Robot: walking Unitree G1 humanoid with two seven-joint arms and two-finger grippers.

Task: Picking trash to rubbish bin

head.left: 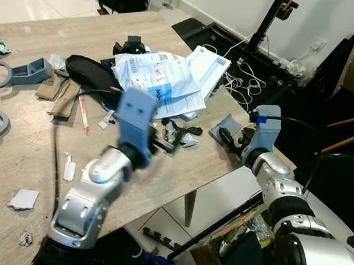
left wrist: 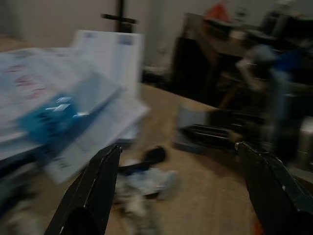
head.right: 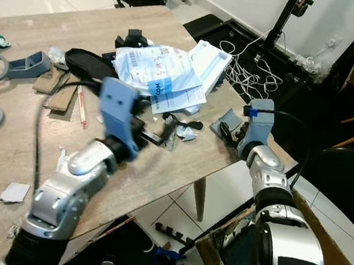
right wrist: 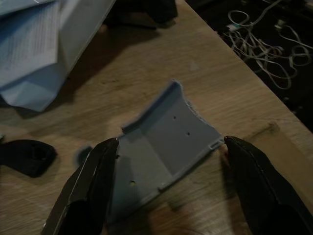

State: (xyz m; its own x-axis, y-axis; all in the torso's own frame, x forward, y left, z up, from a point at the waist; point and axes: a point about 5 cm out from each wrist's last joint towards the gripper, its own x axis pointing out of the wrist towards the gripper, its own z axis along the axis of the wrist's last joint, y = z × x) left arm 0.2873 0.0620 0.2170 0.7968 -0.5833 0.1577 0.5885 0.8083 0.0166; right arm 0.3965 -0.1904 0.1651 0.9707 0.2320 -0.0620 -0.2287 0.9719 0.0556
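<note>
Two silver arms reach over a pale wood-grain table (head.left: 4,169) littered with trash. From the head camera, the left gripper (head.left: 163,142), blurred, hovers over crumpled black-and-white scraps (head.left: 180,134) just below a heap of white and blue printed paper (head.left: 164,79). The right gripper (head.left: 231,139) sits at the table's right edge against a grey plastic piece (head.left: 225,127). Two grey curved plastic parts (head.left: 22,73) lie at the far left, beside flat brown cardboard strips (head.left: 59,91).

Left wrist camera: two black fingers (left wrist: 93,191) stand wide apart, holding nothing, above the blurred scraps (left wrist: 142,181) and the paper pile (left wrist: 58,112).

Right wrist camera: both black fingers (right wrist: 93,186) are spread open on either side of the grey piece (right wrist: 166,147), a smooth, angular moulded shell with small holes, lying flat on the wood. White cables (right wrist: 264,44) coil on the dark floor beyond the table edge.
</note>
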